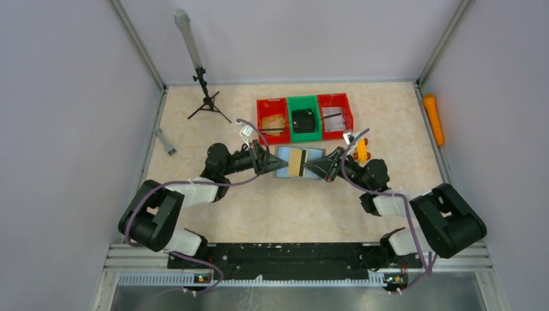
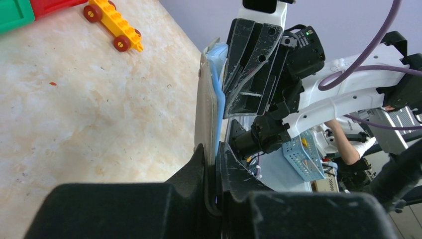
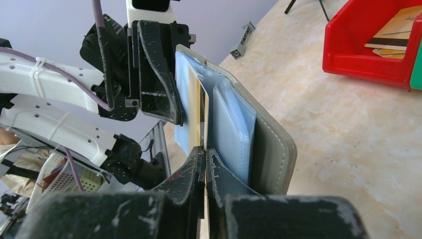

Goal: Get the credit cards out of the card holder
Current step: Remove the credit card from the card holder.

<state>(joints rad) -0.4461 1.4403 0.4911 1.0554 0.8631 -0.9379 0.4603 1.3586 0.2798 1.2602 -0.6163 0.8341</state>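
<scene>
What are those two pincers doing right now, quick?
Left pincer: closed on the card holder edge.
Right pincer: closed, apparently pinching a credit card.

Both arms stretched forward, elbows low, wrists angled inward toward each other. Left end effector [image 2: 214,152]: black fingers pinched tight, clamping. Right end effector [image 3: 205,152]: fingers pressed together, clamping.

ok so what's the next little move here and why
Probably open the right claw and close it again. It looks shut on the thin tan card between the blue pockets, while the left claw pins the grey folding card holder at its opposite edge.
</scene>
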